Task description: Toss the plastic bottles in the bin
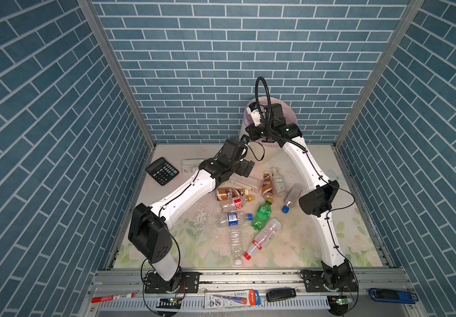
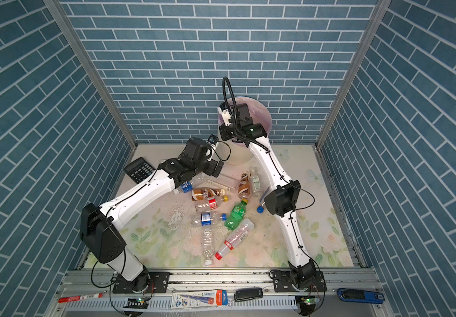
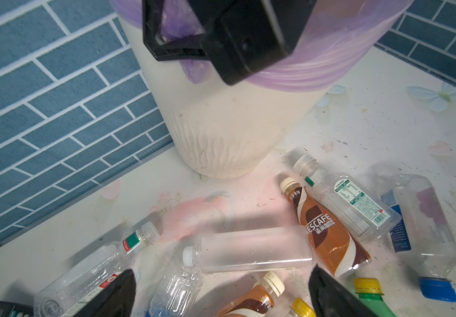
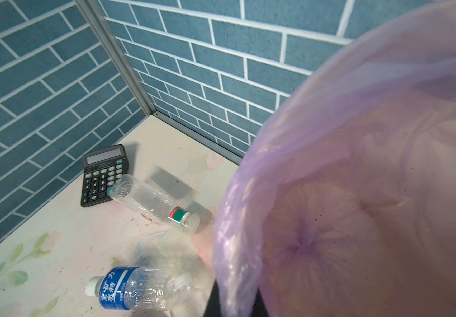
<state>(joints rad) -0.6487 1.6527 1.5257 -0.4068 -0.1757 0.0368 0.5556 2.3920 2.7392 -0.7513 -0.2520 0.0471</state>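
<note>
Pickup in hand: the plastic bottles [image 1: 261, 214] lie on the worktop [image 1: 350, 233] before the bin [image 1: 290, 109], none seen inside it.
Near the bin's foot the left pincer [image 3: 221, 277] hangs wide open above a clear square bottle [image 3: 254, 249]; the right pincer [image 1: 251, 133] sits at the bin's rim, closed, the purple-lined rim in its grip. Next move, as I judge: lower the left pincer astride that bottle, close on its sides, lift above the bin's rim and release; neighbours lie close, so come down straight.
</note>
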